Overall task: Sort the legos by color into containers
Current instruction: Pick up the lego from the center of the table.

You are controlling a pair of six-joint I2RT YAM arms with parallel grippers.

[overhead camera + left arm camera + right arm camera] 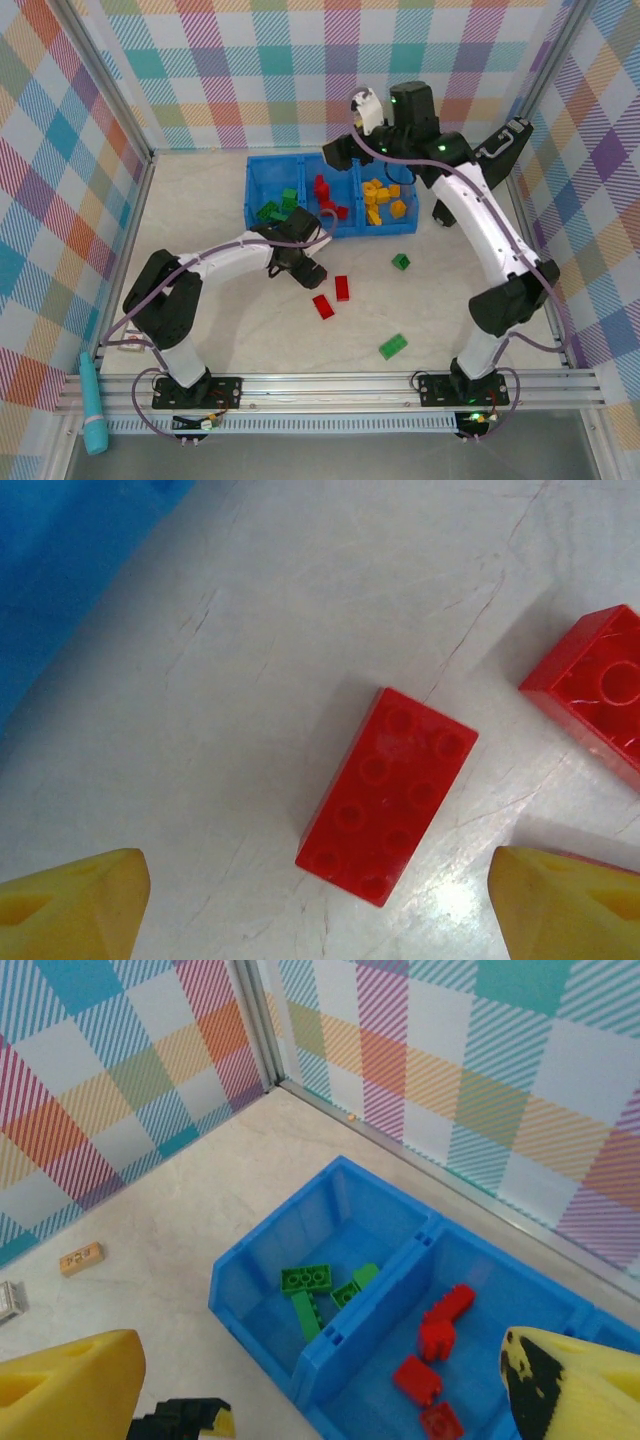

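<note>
The containers are three compartments of one blue bin: green legos on the left, red legos in the middle, yellow-orange legos on the right. Loose on the table lie three red bricks and two green ones. My left gripper hangs open just above a red brick, which lies between and ahead of its fingertips; two more red bricks lie to its right. My right gripper is open and empty above the bin's back edge.
A small wooden block lies on the table left of the bin. Checked walls close in the back and sides. A teal tool lies outside the front rail at the left.
</note>
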